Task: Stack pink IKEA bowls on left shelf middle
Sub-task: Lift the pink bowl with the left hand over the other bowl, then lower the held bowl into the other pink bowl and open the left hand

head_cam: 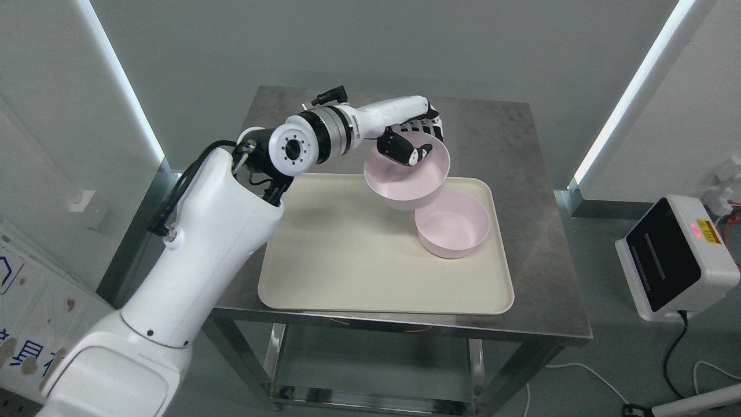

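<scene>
My left hand [418, 141] reaches over the far side of the tray and is shut on the far rim of a pink bowl [399, 182], thumb inside and fingers behind. That bowl hangs tilted above the tray, its lower edge just over the rim of a second pink bowl [453, 226]. The second bowl stands upright on the cream tray [347, 260] at its right side. Whether the two bowls touch I cannot tell. My right arm is out of view.
The tray lies on a steel table [538, 191] with bare metal to the right and behind. A white device with a dark screen [674, 258] stands on the floor at right, with cables. Grey walls stand behind.
</scene>
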You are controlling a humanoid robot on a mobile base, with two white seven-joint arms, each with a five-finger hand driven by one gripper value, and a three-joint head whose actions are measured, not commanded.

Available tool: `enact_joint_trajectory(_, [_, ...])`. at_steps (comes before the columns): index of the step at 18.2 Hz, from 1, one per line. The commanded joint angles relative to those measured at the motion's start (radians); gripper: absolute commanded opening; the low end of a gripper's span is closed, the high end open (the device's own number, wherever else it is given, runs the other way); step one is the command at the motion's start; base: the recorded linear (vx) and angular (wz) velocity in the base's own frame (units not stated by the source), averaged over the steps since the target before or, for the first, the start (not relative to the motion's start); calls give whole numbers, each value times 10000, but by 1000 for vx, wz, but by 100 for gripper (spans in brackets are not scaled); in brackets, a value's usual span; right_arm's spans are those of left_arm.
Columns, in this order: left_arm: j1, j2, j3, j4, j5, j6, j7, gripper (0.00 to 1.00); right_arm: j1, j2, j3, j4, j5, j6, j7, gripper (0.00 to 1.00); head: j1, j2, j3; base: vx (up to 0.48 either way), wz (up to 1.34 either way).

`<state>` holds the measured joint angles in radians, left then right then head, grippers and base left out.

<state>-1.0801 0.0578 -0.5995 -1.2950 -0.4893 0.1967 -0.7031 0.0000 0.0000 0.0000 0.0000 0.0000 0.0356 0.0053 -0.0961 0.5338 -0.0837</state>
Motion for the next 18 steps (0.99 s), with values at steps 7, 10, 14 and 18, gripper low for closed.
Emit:
enact_joint_trajectory(7, [-964,-404,-2750,1614,60,-326,1003,1,15,-175,-107,-337,0,-3,8,100,0,0,0,0,0])
enact_joint_trajectory(10, [-980,-404,-2749,1950,306,-310,1171,1,15,-175,-107,-337,0,-3,8,100,0,0,0,0,0])
enact_joint_trajectory(14, [-980,-404,-2642,2197,306,-310,1310,2,15,-175,-107,-337,0,-3,8,100,0,0,0,0,0])
enact_joint_trajectory(18, [-965,-404,-2321,2304,322,-341,1447,21,15,-175,-107,-337,0,-3,8,100,0,0,0,0,0])
